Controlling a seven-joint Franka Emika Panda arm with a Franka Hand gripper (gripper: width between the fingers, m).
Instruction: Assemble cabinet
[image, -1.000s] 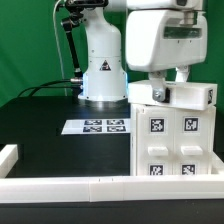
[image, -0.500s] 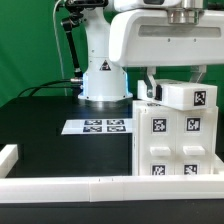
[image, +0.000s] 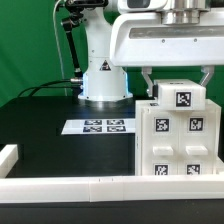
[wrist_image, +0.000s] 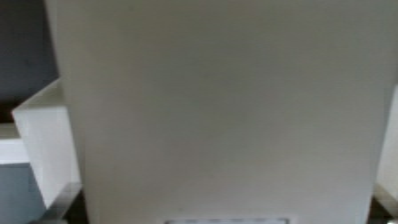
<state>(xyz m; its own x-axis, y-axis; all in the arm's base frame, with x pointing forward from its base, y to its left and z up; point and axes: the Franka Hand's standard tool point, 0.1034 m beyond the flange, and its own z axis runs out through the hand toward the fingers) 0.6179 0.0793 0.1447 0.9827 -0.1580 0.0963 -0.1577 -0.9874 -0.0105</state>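
Observation:
The cabinet (image: 175, 145) is a large white box with tagged fronts, standing at the exterior view's right on the black table. A small white drawer block (image: 180, 97) with a tag on its front and another on its top rests on its top. My gripper (image: 180, 85) hangs straight above, its two grey fingers (image: 148, 80) down on either side of the block and closed on it. In the wrist view the block's white face (wrist_image: 214, 100) fills almost the whole picture between the gripper's (wrist_image: 217, 205) finger edges. The contact faces are hidden.
The marker board (image: 103, 126) lies flat in front of the robot base (image: 103, 75). A long white border rail (image: 90, 185) runs along the table's front edge, with a short rail end (image: 8, 155) at the exterior view's left.
The gripper has turned above the cabinet, carrying the block with it. The block's tagged front now points toward the exterior camera and sits squarer on the cabinet top.

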